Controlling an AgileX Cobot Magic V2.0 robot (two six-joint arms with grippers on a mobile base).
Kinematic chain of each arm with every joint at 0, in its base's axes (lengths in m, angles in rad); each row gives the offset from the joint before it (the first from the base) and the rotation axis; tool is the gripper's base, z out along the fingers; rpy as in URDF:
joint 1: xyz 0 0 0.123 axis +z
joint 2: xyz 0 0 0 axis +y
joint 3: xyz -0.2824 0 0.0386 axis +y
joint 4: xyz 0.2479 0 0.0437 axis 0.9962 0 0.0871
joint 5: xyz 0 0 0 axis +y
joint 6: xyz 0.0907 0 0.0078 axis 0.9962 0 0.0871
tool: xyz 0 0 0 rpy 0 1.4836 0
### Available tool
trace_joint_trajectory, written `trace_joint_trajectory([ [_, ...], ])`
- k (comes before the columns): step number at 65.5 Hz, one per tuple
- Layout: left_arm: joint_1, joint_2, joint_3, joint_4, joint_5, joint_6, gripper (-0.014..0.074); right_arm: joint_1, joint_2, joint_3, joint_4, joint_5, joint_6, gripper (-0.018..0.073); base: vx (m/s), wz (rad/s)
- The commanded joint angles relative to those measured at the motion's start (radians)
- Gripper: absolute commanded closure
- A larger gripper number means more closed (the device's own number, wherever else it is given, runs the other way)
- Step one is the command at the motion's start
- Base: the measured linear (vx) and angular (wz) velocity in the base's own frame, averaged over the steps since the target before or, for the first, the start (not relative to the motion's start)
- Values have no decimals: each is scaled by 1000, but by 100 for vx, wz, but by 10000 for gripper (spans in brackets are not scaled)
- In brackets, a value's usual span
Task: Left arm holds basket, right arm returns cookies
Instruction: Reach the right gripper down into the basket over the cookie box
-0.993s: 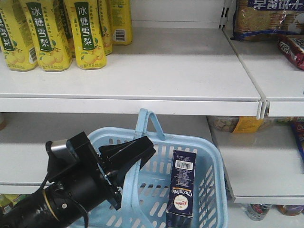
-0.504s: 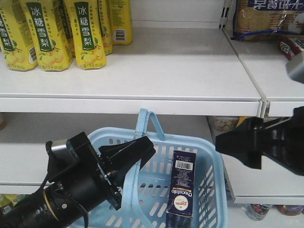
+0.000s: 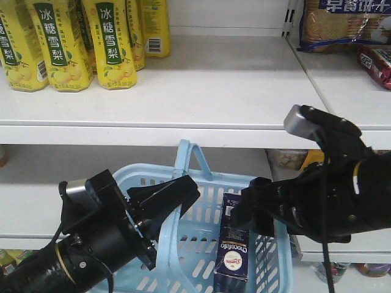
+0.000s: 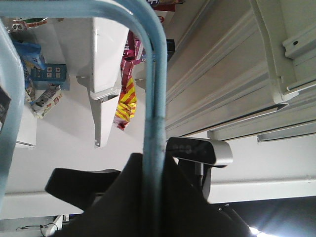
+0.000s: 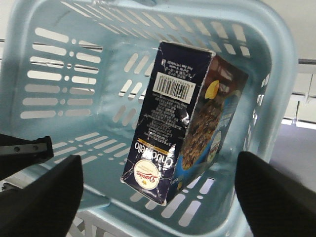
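**Navy cookie box sits in the basket, right hand wide open over it**

Navy cardboard, barcode end up: the cookies stand in the blue basket, leaning a little, over on the side by the right arm. The round white-and-red logo is at the low end and the chocolate-chip picture is on the face turned to the basket wall. Nothing else shows in the basket around the box.

The right hand hangs just above it. From the wrist view its two black fingers are spread far apart, one at each lower corner of the shot, with the box framed between them and no contact visible. From the front, that hand covers the top of the box, so whether it touches there I cannot tell.

Over on the other side, the left hand is clamped on a basket handle. The blue bar runs straight in between its dark fingers, and the basket hangs clear in front of the shelving.

Behind it all is a white shelf, with yellow drink cartons lined up at its left end and biscuit packs at the top right.
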Motion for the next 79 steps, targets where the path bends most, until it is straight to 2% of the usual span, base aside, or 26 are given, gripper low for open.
trace_joint_trajectory([
  [1, 3, -31, -28, -42, -279, 2, 599, 24, 17, -33, -3, -43, 15, -25, 0, 0],
  [9, 3, -31, -28, -42, -279, 2, 599, 55, 48, -33, -10, -61, 33, -25, 0, 0],
  [22, 3, -31, -28, -42, -279, 2, 599, 60, 96, -33, -29, -120, 83, -25, 0, 0],
  [38, 3, -31, -28, -42, -279, 2, 599, 76, 133, -33, -107, -168, 145, -25, 0, 0],
  [61, 3, -31, -28, -42, -279, 2, 599, 76, 182, -33, -121, -232, 146, -25, 0, 0],
  [79, 3, -31, -28, -42, -279, 2, 599, 76, 192, -31, -156, -233, 149, -25, 0, 0],
])
